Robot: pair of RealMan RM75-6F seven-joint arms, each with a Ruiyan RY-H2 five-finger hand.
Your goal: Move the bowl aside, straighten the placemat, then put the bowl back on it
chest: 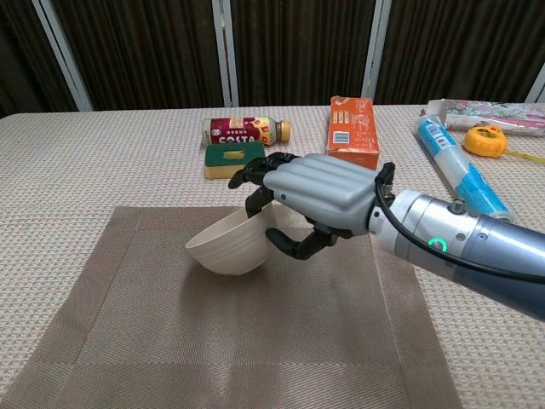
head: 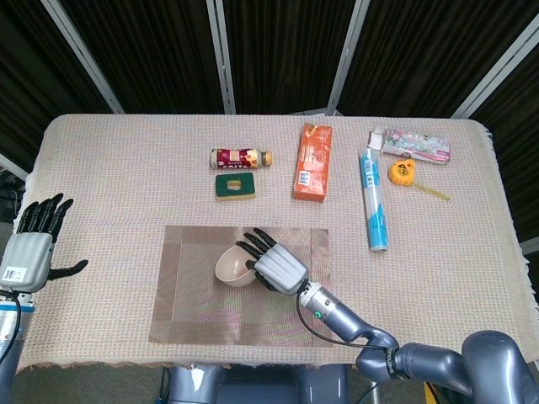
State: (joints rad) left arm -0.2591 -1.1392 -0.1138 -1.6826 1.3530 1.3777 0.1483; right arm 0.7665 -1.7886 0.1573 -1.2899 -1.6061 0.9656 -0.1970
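Note:
A beige bowl (head: 231,268) (chest: 228,247) hangs just above the middle of the brown placemat (head: 194,311) (chest: 170,332), tipped toward the left. My right hand (head: 274,268) (chest: 317,196) grips it by the right rim, fingers inside and thumb under the wall. The placemat lies flat and square to the table's front edge. My left hand (head: 29,252) stays at the table's left edge, fingers spread and holding nothing; the chest view does not show it.
Behind the mat lie a Costa bottle (head: 241,157) (chest: 247,130), a green and yellow sponge (head: 237,186) (chest: 235,159) and an orange box (head: 313,162) (chest: 352,135). A blue tube (head: 373,200) (chest: 460,177), a yellow tape measure (head: 402,171) (chest: 487,140) and a flowered packet (head: 411,144) lie at the right.

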